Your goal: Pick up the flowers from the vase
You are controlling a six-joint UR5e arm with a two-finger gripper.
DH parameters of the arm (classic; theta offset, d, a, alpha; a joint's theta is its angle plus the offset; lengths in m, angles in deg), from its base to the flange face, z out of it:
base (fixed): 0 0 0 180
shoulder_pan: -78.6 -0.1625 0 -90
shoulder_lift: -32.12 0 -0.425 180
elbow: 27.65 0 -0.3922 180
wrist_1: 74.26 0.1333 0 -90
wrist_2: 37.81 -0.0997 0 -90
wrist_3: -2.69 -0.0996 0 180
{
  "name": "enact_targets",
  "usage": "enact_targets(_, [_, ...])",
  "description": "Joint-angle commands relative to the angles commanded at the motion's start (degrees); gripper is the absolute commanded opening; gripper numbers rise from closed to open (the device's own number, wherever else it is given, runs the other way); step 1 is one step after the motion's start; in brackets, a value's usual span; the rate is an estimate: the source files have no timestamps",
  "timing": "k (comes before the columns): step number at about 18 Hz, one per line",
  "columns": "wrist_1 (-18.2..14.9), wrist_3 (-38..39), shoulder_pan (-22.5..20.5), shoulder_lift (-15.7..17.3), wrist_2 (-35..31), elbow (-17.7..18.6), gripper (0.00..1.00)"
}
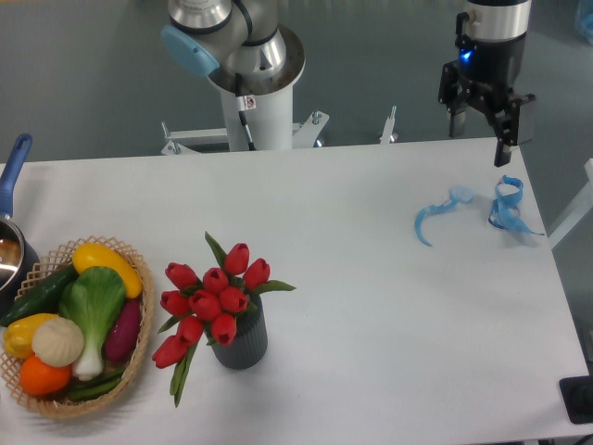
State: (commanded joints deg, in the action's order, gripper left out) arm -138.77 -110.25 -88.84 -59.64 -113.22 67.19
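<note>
A bunch of red tulip flowers (211,301) with green leaves stands in the dark grey ribbed vase (243,343) at the front left of the white table. Some buds droop over the vase's left side. My gripper (481,128) hangs far away above the table's back right corner, its two black fingers apart and nothing between them.
A wicker basket (137,357) of toy vegetables sits left of the vase. A pot with a blue handle (11,181) is at the left edge. Blue ribbon pieces (506,206) lie at the back right under the gripper. The arm's base (248,88) stands behind the table.
</note>
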Motion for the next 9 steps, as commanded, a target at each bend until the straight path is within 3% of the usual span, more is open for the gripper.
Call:
enact_targets(4, [1.1, 0.0, 0.4, 0.2, -0.2, 0.5, 1.00])
enact_targets(6, [2.0, 0.1, 0.4, 1.1, 0.1, 2.6, 1.00])
enact_targets(9, [5.0, 5.2, 0.1, 1.1, 5.6, 5.7, 1.00])
